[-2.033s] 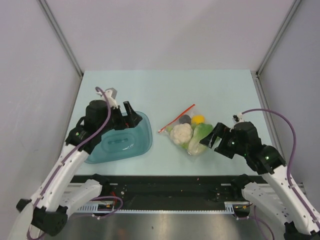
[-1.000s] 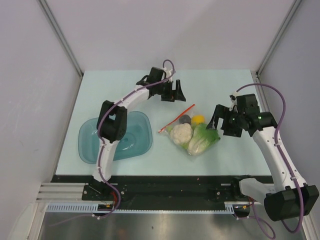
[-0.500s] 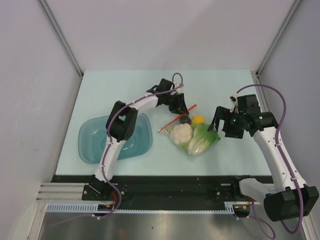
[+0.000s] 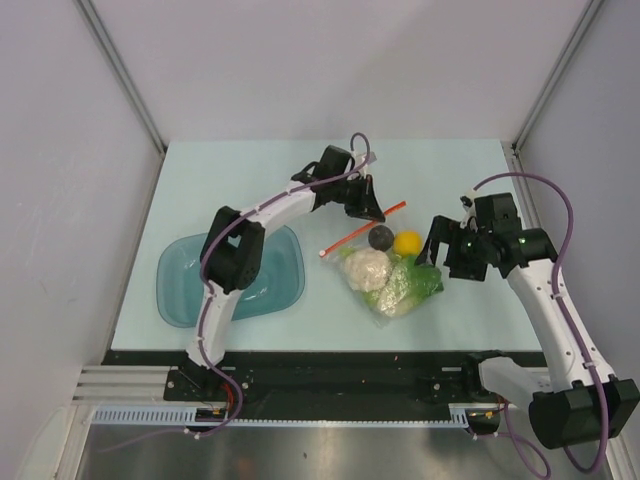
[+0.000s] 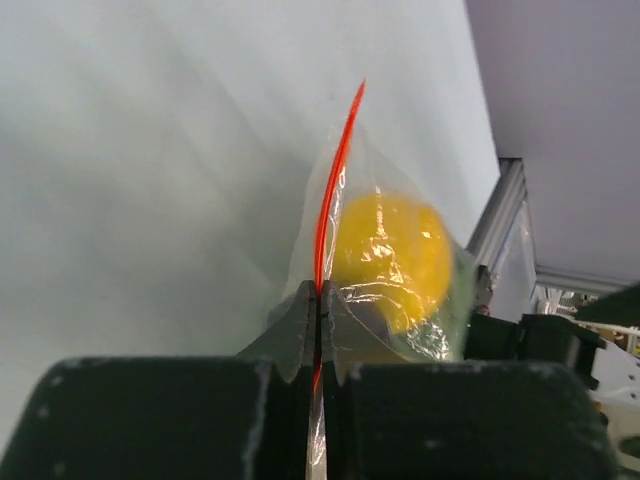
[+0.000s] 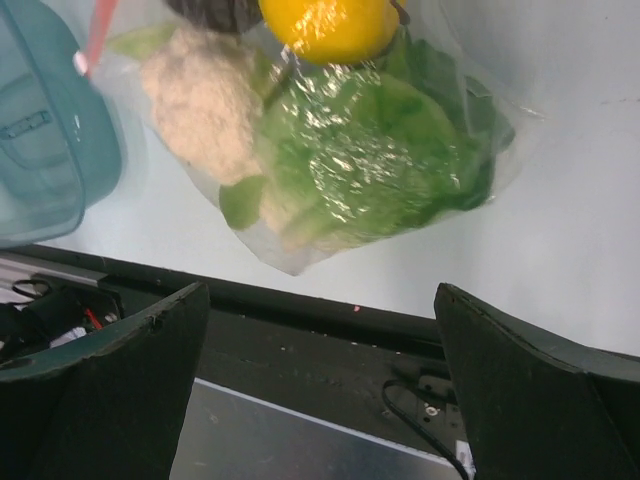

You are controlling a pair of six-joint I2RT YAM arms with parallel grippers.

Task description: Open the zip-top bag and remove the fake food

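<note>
In the centre of the frame on the pale table (image 4: pixel 250 180), the crinkly clear zip-top bag (image 4: pixel 385 265) is holding a knobbly white cauliflower (image 4: pixel 365 268), ruffled lettuce (image 4: pixel 410 283), a round yellow fruit (image 4: pixel 407 241) and a dark ball (image 4: pixel 381 237). The left fingers (image 5: pixel 295 335), gaping a moment ago, are now pinching its thin red strip (image 5: pixel 335 190). The right fingers (image 6: pixel 110 390) are hovering wide apart, gripping nothing.

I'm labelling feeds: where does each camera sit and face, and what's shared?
Top external: above and behind, facing down at the table; both arms show.
Left wrist: on that arm, facing along the left end effector, shut on the zip-top bag.
Right wrist: on that arm, facing down at the bag; open right end effector shows.
Shared: the yellow fruit.
</note>
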